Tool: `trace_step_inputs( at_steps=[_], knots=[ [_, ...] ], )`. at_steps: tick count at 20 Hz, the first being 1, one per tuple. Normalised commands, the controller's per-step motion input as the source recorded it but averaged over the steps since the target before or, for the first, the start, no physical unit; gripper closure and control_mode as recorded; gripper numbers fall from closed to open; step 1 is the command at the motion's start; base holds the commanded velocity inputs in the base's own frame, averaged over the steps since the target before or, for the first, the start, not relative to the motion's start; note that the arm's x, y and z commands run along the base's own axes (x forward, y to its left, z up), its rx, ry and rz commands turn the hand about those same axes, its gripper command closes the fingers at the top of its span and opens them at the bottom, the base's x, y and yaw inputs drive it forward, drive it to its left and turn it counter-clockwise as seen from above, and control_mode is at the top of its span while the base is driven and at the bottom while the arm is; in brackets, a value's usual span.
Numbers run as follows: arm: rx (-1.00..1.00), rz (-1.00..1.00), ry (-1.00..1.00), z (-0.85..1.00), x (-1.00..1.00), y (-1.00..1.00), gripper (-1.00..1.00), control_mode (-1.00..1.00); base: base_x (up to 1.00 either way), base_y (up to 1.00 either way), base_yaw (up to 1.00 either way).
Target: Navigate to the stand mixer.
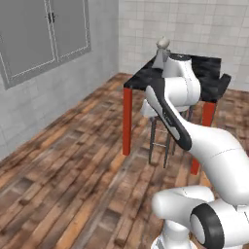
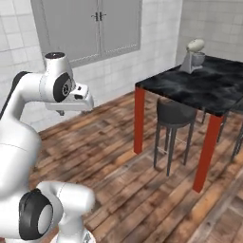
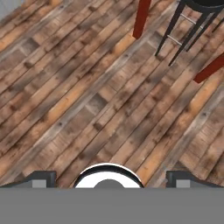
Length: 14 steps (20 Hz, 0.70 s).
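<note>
Cream and grey mark your target: in the left base view the stand mixer (image 1: 162, 51) stands on the far left corner of the black-topped desk (image 1: 146, 75), its rounded head peeking over the robot's raised arm, which covers much of the desk from this side. Red legs hold the desk up, and a stool (image 1: 156, 130) is tucked partly under it. You have open plank floor (image 1: 73, 165) between the base and the desk, so I judge the drive is not finished.

From the right base view you see what the arm hid: the stand mixer (image 2: 192, 56) whole, cream head over a grey bowl, near the back edge of the desk (image 2: 199, 90) by the tiled wall. It lies ahead and to the right of the hand (image 2: 71, 102), well apart, with the dark-seated stool (image 2: 174, 113) standing between. The coming move turns on that bearing, forward and rightward, while you skirt the stool and the near red leg.

Looking down the hand view, the fingers (image 3: 107, 177) sit wide apart at the bottom corners, holding nothing, pointed at the floor (image 3: 87, 96). The stool (image 3: 192, 22) legs and red desk legs cross the top right; that is the way to head.
</note>
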Motion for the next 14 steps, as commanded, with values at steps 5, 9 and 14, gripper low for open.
trace_step_inputs(
  at_steps=[5, 9, 14],
  knots=[
    [0.00, 0.00, 0.00, 0.00, 0.00, 0.00, -1.00, 1.00, 0.78, -0.08, -0.27],
    [0.00, 0.00, 0.00, 0.00, 0.00, 0.00, -1.00, 1.00, 1.00, 0.02, -0.29],
    [0.00, 0.00, 0.00, 0.00, 0.00, 0.00, -1.00, 1.00, 1.00, 0.37, -0.37]
  ],
)
